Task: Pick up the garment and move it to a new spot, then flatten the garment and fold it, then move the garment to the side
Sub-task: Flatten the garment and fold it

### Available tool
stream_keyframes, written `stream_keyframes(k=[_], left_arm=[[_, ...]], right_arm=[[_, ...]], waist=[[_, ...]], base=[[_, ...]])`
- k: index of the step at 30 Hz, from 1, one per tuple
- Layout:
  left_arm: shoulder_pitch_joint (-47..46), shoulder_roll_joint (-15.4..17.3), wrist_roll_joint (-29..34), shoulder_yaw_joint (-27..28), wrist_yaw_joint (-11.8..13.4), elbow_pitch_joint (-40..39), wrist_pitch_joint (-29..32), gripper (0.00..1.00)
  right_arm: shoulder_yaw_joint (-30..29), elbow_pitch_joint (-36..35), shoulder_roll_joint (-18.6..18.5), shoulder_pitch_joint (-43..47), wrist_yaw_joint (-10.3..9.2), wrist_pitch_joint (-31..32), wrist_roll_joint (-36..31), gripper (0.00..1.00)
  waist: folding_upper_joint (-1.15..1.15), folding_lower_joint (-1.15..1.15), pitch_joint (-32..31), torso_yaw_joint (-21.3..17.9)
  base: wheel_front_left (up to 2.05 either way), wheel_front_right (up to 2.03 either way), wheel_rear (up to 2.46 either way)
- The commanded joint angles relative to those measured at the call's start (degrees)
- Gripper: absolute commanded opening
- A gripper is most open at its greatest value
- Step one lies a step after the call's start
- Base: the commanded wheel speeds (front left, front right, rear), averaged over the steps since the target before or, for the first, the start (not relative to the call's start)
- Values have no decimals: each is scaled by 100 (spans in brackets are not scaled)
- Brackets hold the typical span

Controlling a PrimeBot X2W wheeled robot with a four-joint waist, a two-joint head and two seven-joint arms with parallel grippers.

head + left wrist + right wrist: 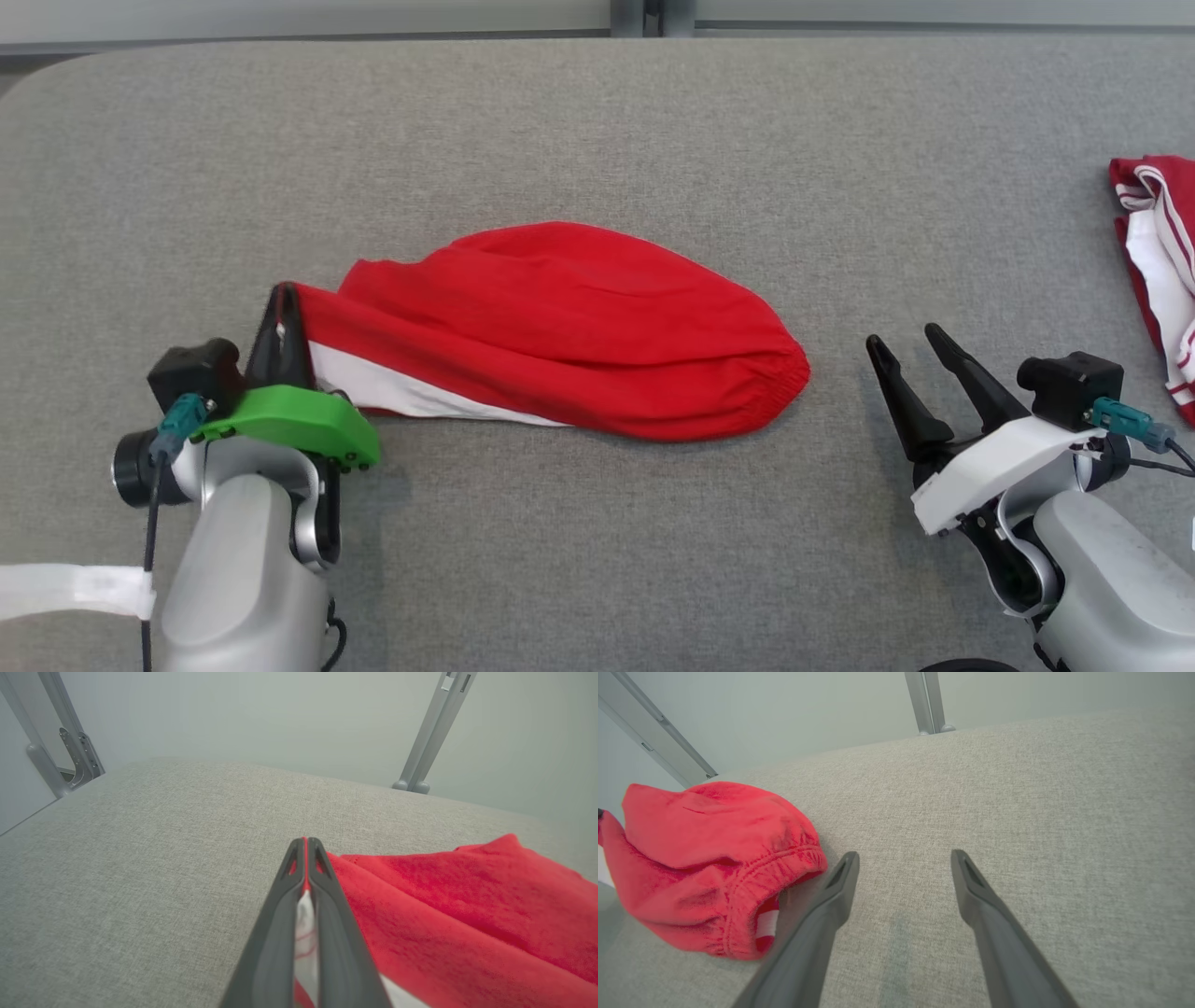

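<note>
Though it's mostly red, garment (pixel 560 317) shows some white.

Forearms (pixel 243 560) silver-grey, rounded. Left end effector (pixel 285 294): green cover (pixel 289 425), dark fingers (pixel 280 336), slotted tips. Right end effector (pixel 904 338): white cover (pixel 990 467). Black camera blocks (pixel 191 373), teal connectors (pixel 182 415), black cables (pixel 149 551) at both wrists.

No text, brand, number or sign can be read. A small white label (pixel 767 924), at the lower left of the right wrist view, sits just inside the gathered edge of the garment (pixel 705 858). It is too blurred to show any print.
</note>
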Motion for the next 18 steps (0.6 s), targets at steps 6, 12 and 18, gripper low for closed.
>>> stream_keyframes(k=[6,12,18], left_arm=[[-651,115,285,340,92,347,-13,0],[-932,148,476,473,140,995,-14,0],[-603,57,526,643,105,845,-14,100]], right_arm=[[41,-123,31,-161,-4,-15,-75,100],[230,-202,152,-276,-4,-15,-134,100],[542,-325,161,-226,-4,-15,-57,100]], waist=[[0,0,488,-420],[0,0,614,-568],[0,0,468,-453]], base=[[0,0,0],[0,0,0],[0,0,0]])
